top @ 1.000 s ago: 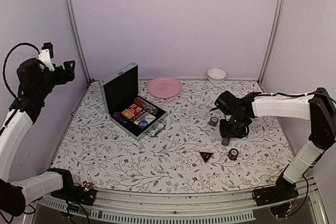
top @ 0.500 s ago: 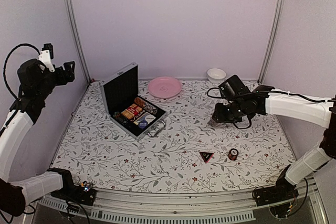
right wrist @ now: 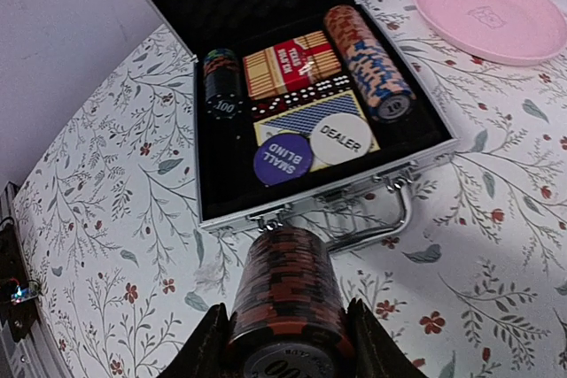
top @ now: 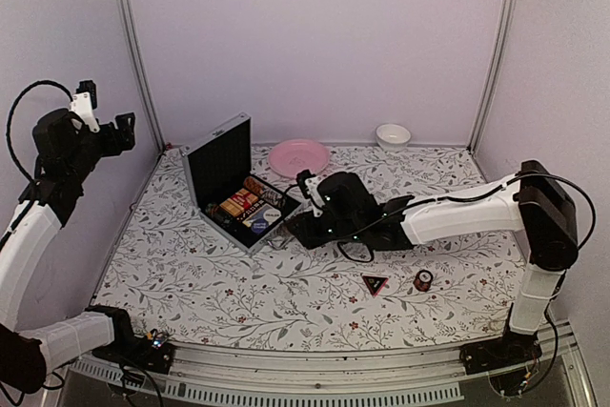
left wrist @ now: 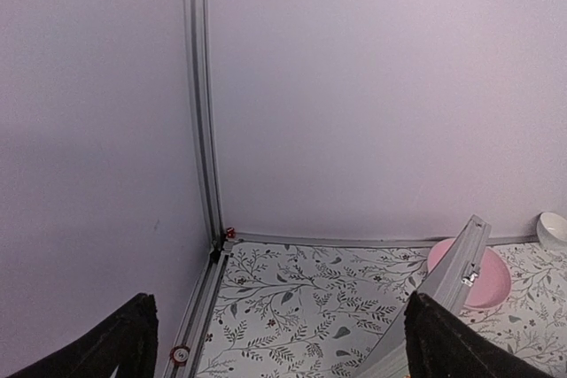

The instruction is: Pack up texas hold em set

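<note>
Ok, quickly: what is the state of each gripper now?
Left gripper: open, holding nothing.
Right gripper: closed on a red-and-dark chip stack.

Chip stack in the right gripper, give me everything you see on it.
The chip stack is a short cylinder of red-brown and black striped chips, plastic by the look, end face marked 100. It lies on its side, clamped between the right gripper's fingers, above the tablecloth, just in front of the open case and its handle.

- one silver aluminium case [top: 217, 167]
- four cylindrical chip stacks [right wrist: 288, 294]
- two card decks [right wrist: 291, 64]
- two round discs [right wrist: 347, 137]
- one black-and-red triangle [top: 375, 283]
- one pink plate [top: 298, 157]
- one white bowl [top: 393, 134]
</note>
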{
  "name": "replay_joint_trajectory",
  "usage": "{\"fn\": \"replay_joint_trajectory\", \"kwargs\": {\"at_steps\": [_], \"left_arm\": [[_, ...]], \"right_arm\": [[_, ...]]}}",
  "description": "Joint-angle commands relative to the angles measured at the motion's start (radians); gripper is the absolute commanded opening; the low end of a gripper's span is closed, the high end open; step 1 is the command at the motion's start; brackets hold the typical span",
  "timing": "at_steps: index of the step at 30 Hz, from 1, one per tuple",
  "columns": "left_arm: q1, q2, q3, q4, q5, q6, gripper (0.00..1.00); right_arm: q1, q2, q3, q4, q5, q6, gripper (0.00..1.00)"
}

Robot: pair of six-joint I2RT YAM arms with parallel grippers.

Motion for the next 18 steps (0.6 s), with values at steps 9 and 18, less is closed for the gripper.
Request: {"fn": "replay_joint_trajectory", "kwargs": {"at_steps": [9,18], "left_arm": [[-0.006,-0.022,-0.019,0.03,-0.014,0.019,0.97],[-0.006,-0.032,-0.025,0.032,-0.033,0.028,0.97]], "right_arm": [[0.064,0.248,0.203,0.375,0.012,-0.188,0.21],[0.064,0.433,0.371,0.372,-0.025,-0.23,0.21]]}}
